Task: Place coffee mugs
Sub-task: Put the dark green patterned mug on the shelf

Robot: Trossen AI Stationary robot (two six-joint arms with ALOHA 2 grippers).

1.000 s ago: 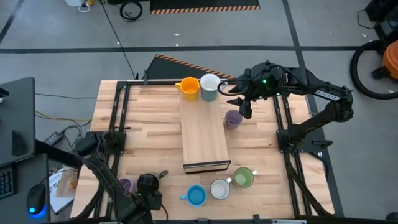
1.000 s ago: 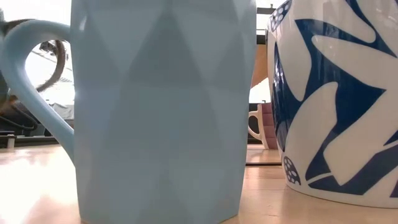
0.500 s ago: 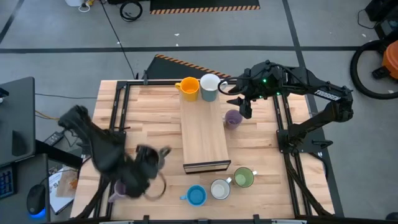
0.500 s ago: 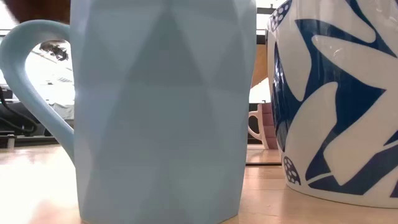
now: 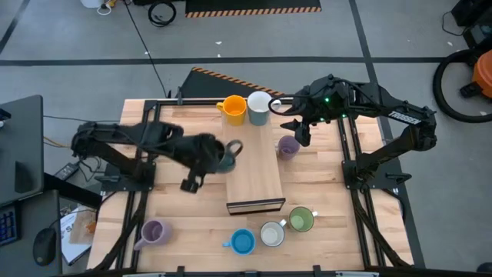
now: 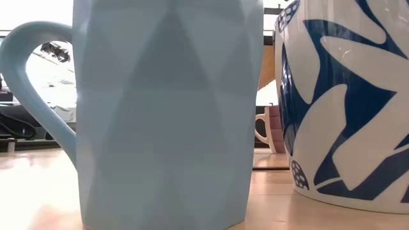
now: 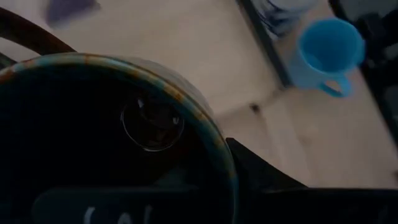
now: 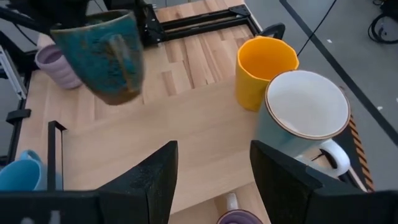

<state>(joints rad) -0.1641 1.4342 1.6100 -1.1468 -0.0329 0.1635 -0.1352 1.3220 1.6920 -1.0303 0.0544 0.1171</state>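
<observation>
My left gripper (image 5: 215, 155) is shut on the dark, teal-glazed mug (image 5: 227, 154) and carries it in the air at the left edge of the pale wooden board (image 5: 252, 173). The right wrist view shows that mug (image 8: 102, 56) off the table. My right gripper (image 5: 297, 129) hangs open above the table's far right part, just beyond a lavender mug (image 5: 288, 146) standing on its base. An orange mug (image 5: 233, 108) and a white mug (image 5: 259, 106) stand at the board's far end. A second lavender mug (image 5: 154, 231), a blue mug (image 5: 243, 241), a white mug (image 5: 272, 233) and a green mug (image 5: 301, 220) stand along the near edge. My left gripper holds the dark mug at its rim (image 7: 217, 155), coming steeply down from the table's left. One finger (image 7: 261, 180) lies outside the wall; the mug hides the other. The mug is lifted clear and tilted, its handle (image 5: 234, 146) toward the board.
The low view is filled by a pale blue mug (image 6: 166, 115) and a white mug with blue pattern (image 6: 345, 102) standing close to the camera. Black frame rails (image 5: 150, 123) run along the table's left and right sides. Bare wood lies left of the board.
My left arm has swung from the table's near left corner up and toward the far right, carrying the dark mug lifted clear to the board's left edge. The lavender mug beside it has stayed at the near left. My right arm has kept still.
</observation>
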